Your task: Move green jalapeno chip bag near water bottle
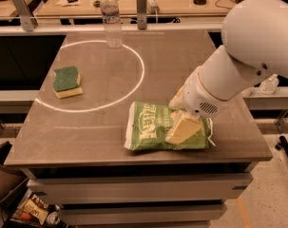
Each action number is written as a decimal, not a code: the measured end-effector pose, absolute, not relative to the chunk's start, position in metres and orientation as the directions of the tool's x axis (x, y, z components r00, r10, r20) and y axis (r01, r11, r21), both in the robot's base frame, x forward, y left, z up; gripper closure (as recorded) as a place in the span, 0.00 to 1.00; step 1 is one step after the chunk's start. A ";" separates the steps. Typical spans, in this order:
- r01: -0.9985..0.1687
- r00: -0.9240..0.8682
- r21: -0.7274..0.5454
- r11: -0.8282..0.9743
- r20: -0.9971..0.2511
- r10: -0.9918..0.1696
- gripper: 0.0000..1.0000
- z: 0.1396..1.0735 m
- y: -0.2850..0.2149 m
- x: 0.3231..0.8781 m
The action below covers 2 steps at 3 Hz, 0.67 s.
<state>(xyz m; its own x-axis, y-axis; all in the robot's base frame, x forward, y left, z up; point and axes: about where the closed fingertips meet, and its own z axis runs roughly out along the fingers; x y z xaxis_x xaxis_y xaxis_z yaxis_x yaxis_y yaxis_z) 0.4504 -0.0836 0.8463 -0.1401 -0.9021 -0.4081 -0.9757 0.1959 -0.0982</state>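
Camera view: gripper (180, 127) poised low on the green jalapeno chip bag (146, 133), near the desk's (110, 99) front edge.
Whether anything is gripped cannot be told. A firm hold should be secured before the bag is lifted, so that it is not dragged. The bag's right half is covered by the gripper; the water bottle (111, 18) is seen well apart, at the far edge.
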 end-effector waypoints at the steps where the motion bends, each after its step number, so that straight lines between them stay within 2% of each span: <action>1: -0.976 -0.138 -0.100 0.194 -0.407 -0.903 0.65 0.847 -0.083 0.450; 2: -0.976 -0.136 -0.101 0.192 -0.407 -0.903 0.88 0.848 -0.082 0.449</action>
<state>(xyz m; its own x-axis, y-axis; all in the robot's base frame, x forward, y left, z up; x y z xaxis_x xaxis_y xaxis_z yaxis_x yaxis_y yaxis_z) 0.4495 -0.0820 0.8475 -0.1358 -0.9034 -0.4067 -0.9761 0.1923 -0.1012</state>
